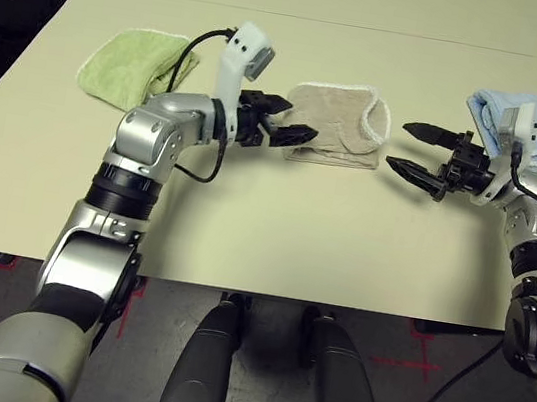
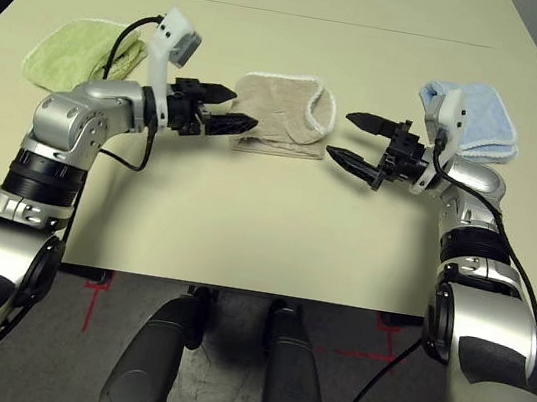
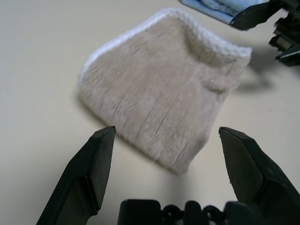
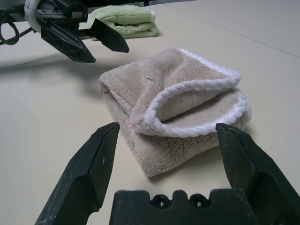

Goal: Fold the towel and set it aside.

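- Left end effector (image 1: 280,134), left of frame centre: spread wide, empty; towel's near corner best pinched low.
- Towel (image 1: 333,120), upper centre: folded, right edge gaping; should be flattened before shifting.
- Right end effector (image 1: 396,147), upper right: wide, empty.

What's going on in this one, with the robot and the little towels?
The robot is at work folding the tan towel, but nothing is gripped at this moment. It lies folded on the table, one edge gaping open. The left gripper and right gripper flank it, jaws open. A green towel and a blue towel lie folded to either side.
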